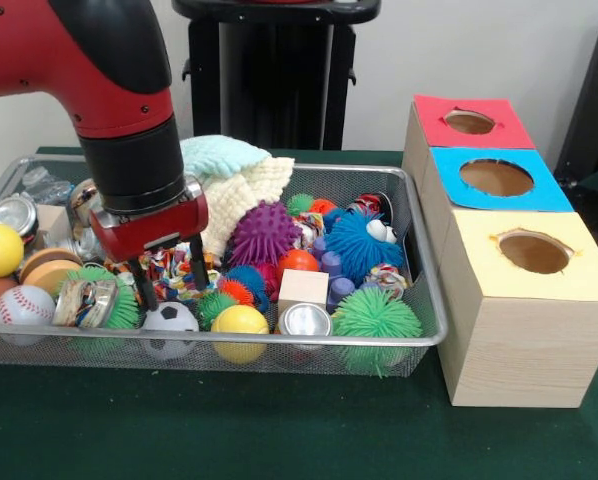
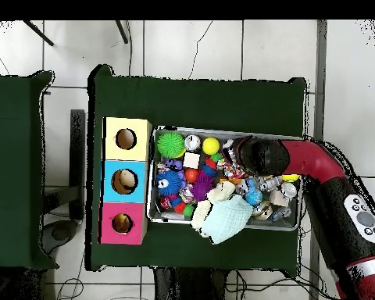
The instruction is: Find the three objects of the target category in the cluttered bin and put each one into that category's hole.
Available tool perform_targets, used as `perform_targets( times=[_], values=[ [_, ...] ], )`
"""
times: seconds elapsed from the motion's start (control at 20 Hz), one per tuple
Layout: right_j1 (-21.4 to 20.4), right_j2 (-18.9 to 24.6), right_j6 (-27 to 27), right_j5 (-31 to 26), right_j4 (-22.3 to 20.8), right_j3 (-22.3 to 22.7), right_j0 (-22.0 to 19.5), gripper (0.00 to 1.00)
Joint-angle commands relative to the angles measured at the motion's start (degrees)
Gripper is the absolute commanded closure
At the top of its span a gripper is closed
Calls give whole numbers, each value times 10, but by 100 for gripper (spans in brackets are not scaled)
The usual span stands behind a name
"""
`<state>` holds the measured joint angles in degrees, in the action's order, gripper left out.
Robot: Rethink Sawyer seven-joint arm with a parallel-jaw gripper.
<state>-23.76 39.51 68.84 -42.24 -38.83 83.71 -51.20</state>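
My gripper (image 1: 171, 278) hangs over the left half of the wire mesh bin (image 1: 419, 250), open. Its two dark fingers (image 1: 197, 265) reach down into the clutter on either side of a multicoloured rope toy (image 1: 167, 265), and nothing is gripped. Just in front of them lie a soccer ball (image 1: 169, 318), a yellow ball (image 1: 239, 320) and a baseball (image 1: 24, 303). To the right stand three boxes with round holes on top: red (image 1: 434, 112), blue (image 1: 454, 190), yellow (image 1: 474, 240). In the overhead view the arm's wrist (image 2: 261, 156) hides the fingers.
The bin also holds a purple spiky ball (image 1: 264, 232), a green spiky ball (image 1: 376, 315), a blue fuzzy toy (image 1: 359, 245), a wooden block (image 1: 302, 287), tin cans (image 1: 306, 320) and knitted cloths (image 1: 244, 185) piled at the back. Green cloth covers the table (image 1: 279, 430).
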Motion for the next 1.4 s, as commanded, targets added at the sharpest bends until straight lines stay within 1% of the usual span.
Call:
perform_targets(
  times=[0.05, 0.3, 0.4, 0.6, 0.7, 0.85, 1.0, 1.25, 1.4],
  values=[
    [-41, -79, 66, 3, -46, -5, 64, 0],
    [-34, -90, 56, -2, -22, -4, 73, 0],
    [-33, -95, 46, -17, -11, -6, 75, 0],
    [-49, -107, 30, -29, -6, 7, 80, 0],
    [-54, -108, 24, -34, 1, 15, 77, 0],
    [-53, -106, 10, -50, 13, 17, 69, 0],
    [-56, -105, -2, -54, 18, 21, 65, 0],
    [-63, -116, 7, -50, 23, 31, 66, 0],
    [-59, -122, 10, -58, 30, 22, 72, 0]
  ],
)
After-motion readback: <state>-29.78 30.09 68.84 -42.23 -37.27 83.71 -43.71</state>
